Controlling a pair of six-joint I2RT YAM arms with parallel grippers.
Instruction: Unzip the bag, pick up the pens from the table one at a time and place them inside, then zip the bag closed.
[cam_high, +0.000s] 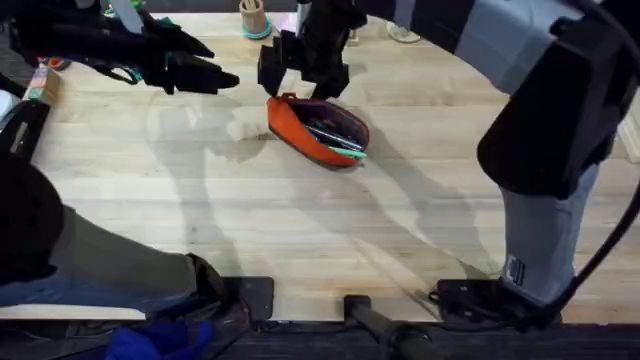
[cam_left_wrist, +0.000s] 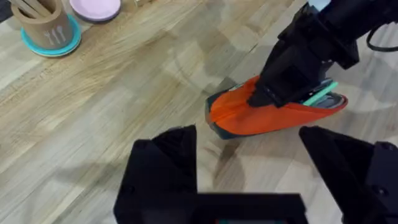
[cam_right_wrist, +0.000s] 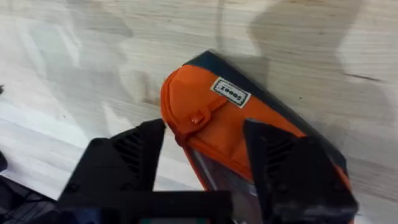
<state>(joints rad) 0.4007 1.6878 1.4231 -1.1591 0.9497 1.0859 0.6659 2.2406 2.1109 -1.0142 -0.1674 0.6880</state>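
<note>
Bag (cam_high: 315, 130) lies unzipped mid-table (cam_high: 300, 220), pens (cam_high: 335, 135) inside — right gripper (cam_right_wrist: 202, 146), jaws wide, poised over the zipper end to close it; left gripper (cam_left_wrist: 249, 168) open, standing off.

You can see the far end of the bag (cam_high: 300, 128) from overhead, though the right end effector (cam_high: 302, 62) hangs right over it. Inside the opening, the pens (cam_high: 335, 140) are mostly buried, so you only get a green streak and some dark lines you can't sort out. From the right wrist, the bag's open mouth is covered by your own fingers (cam_right_wrist: 283, 165) and cropped.
</note>
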